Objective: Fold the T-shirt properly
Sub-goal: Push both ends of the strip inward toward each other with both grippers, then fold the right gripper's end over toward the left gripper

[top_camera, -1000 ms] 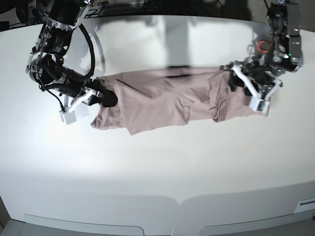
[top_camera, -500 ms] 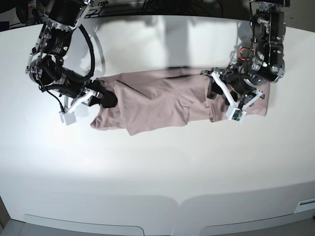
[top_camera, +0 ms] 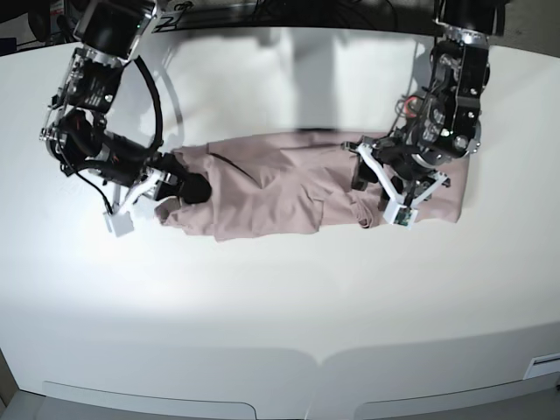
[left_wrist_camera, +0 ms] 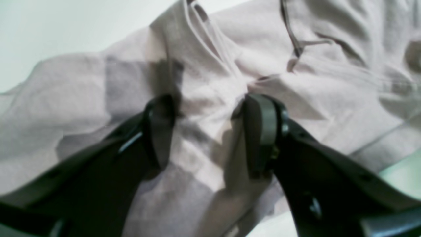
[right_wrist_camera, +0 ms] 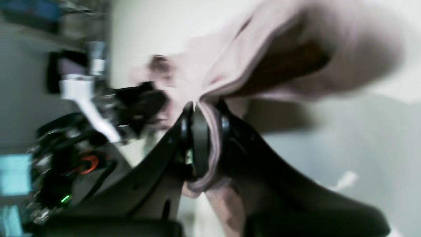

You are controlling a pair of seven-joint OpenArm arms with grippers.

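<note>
T-shirt cloth is in the grip of the right gripper: its fingers are pressed together on a thin fold, with fabric spilling out past the tips. The left gripper has its fingers spread, with a raised ridge of the same cloth running between them; I cannot tell whether the fingertips press on it.

Taking the table as the landmark, the left gripper is to the robot's left of the table's middle, and the right gripper is near its right side. Compared with the frame from half a second ago, the left gripper has come further toward the middle of the table, while the right gripper has moved only a little, toward the table's far side from the robot.

Beyond the grippers, the T-shirt lies in a long, wrinkled band across the robot's half of the table. Its edge nearest the robot has shifted away from the table's robot side, and its left end has slid slightly toward the middle. The bunched fold by the left gripper has travelled the same way and now looks smaller and more curled at its lower end.
</note>
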